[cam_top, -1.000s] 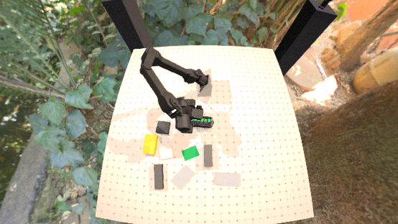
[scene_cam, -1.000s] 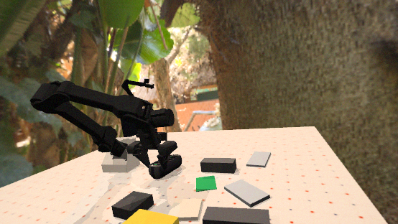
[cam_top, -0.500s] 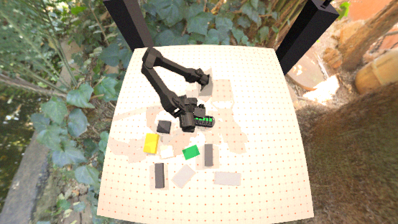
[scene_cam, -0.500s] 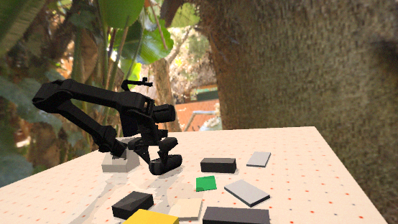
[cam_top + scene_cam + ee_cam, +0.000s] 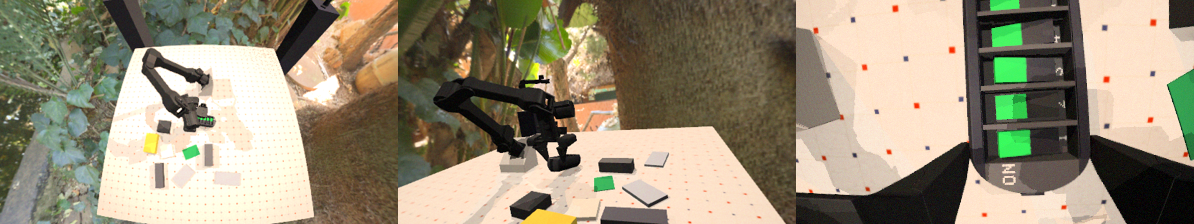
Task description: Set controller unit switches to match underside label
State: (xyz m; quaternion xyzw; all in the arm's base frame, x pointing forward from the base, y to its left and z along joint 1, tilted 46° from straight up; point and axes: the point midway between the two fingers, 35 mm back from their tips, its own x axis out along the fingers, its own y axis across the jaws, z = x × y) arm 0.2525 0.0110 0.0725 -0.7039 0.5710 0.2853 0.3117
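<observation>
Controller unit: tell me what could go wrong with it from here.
The hand grips the controller unit near its ON-marked end, so the far end may sag or swivel if it is lifted or turned.

The rockers face up, with the label out of sight; turning the unit over could knock one against the bench and change its setting.
</observation>
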